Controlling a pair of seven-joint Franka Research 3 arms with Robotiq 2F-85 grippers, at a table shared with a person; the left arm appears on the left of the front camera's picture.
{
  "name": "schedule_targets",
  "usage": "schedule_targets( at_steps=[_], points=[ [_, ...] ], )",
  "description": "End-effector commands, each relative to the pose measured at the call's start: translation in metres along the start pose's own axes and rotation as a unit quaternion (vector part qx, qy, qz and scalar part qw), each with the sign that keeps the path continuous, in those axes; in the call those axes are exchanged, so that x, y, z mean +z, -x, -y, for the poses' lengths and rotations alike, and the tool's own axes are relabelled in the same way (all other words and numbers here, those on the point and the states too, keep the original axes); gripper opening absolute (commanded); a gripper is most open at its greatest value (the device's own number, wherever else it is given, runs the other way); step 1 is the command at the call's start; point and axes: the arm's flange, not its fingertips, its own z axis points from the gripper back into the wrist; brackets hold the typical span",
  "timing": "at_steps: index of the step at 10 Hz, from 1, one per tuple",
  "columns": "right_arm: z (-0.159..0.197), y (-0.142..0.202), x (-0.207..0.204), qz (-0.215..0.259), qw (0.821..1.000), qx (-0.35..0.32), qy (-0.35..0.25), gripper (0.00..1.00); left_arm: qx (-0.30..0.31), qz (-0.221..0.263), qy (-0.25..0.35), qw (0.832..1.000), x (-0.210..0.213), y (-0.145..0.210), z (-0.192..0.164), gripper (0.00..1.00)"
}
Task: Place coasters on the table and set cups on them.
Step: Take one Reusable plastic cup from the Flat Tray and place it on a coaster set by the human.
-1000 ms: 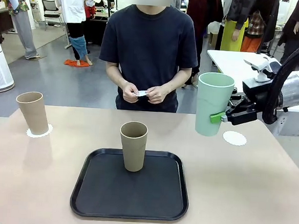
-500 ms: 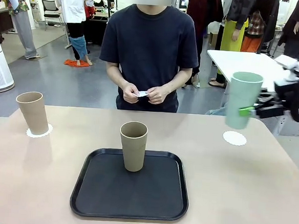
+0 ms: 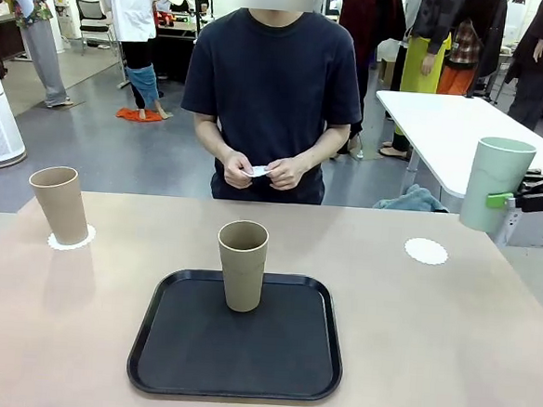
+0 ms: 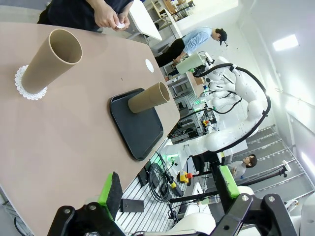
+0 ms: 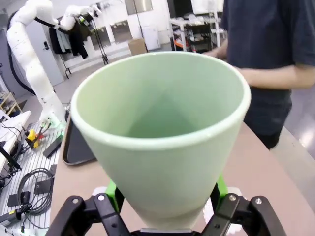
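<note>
My right gripper [image 3: 501, 199] is shut on the pale mint cup [image 3: 496, 184] and holds it upright in the air at the far right, beyond a bare white coaster [image 3: 426, 251] on the table [image 3: 429, 345]. In the right wrist view the mint cup [image 5: 162, 128] stands between the green pads [image 5: 112, 190]. A tan cup [image 3: 59, 204] stands on a coaster [image 3: 70, 240] at the far left. Another tan cup [image 3: 242, 265] stands on the black tray [image 3: 236, 355]. My left gripper [image 4: 169, 186] is open, hanging off the table's side.
The person stands at the far side, both hands [image 3: 274, 171] holding a small white piece. A white table [image 3: 445, 122] is behind on the right, close to the raised cup. Bare tabletop lies on either side of the tray.
My right gripper has carried the mint cup to the right, from left of the bare coaster, over it, to past the table's right end. The other cups have not moved.
</note>
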Motion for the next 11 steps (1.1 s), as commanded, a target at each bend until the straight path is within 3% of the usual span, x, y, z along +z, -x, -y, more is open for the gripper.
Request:
schedule_targets(
  at_steps=[1, 4, 5, 11],
  points=[
    [0.002, -0.008, -0.015, 0.032, 0.999, 0.033, -0.021, 0.83, 0.004, 0.003, -0.004, 1.000, 0.002, 0.000, 0.002, 1.00],
    [0.001, -0.016, -0.030, 0.029, 0.999, 0.044, 0.002, 0.83, 0.004, 0.003, -0.004, 1.000, 0.002, 0.000, 0.002, 1.00],
    [0.001, -0.011, -0.023, 0.026, 0.999, 0.031, -0.021, 0.83, 0.004, 0.003, -0.004, 1.000, 0.002, 0.000, 0.002, 1.00],
    [0.002, -0.012, -0.024, 0.025, 0.999, 0.034, -0.017, 0.83, 0.004, 0.003, -0.004, 1.000, 0.002, 0.000, 0.002, 1.00]
  ],
)
